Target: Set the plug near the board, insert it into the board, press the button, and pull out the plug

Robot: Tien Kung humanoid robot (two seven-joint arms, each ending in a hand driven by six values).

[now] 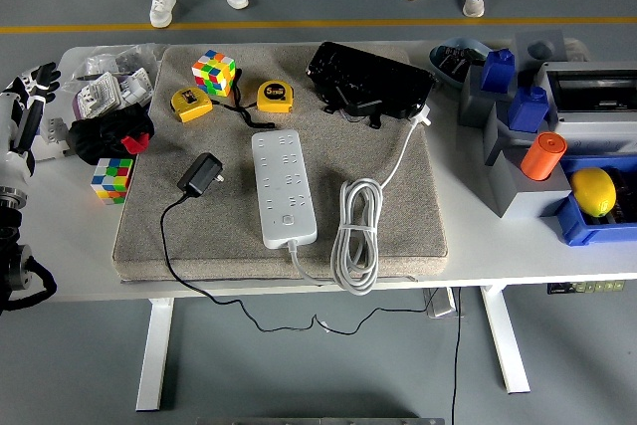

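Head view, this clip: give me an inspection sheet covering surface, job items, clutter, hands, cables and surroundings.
Surface: white table with a grey mat over its middle.
Job items: black plug adapter lies on the mat left of the white power strip, apart from it, not inserted.
Clutter: two Rubik's cubes, two yellow tape measures, black case, orange cylinder, blue bins at the right.
Hands: left hand raised at the left edge, fingers open, holding nothing; right hand not in view.
Cables: black cord runs off the front edge; white cable coil beside the strip.
Surroundings: people's shoes beyond the far side.
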